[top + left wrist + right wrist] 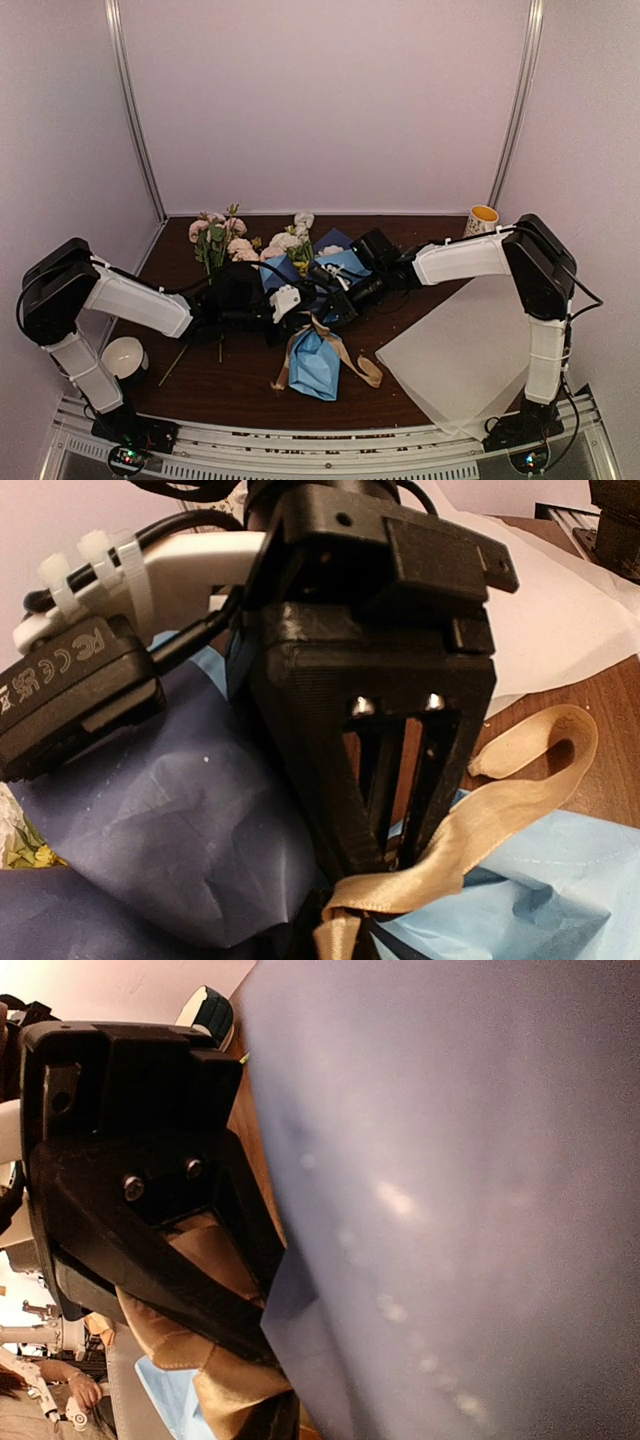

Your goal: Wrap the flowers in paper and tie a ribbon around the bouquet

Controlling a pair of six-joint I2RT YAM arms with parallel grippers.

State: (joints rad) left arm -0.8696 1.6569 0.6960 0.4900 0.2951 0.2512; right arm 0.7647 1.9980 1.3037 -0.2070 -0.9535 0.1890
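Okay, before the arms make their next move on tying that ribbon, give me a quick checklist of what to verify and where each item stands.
1. Left gripper holding the ribbon: ok, jaws shut on it.
2. Right gripper holding the ribbon: cannot tell. Ribbon runs between its fingers, but the tips are hidden beside the paper.
3. Ribbon passed around the bouquet: cannot tell, both arms cover it from above.
4. Ribbon pulled snug: not ok, slack loops lie on the table.
5. Blooms showing at the wide end: ok.
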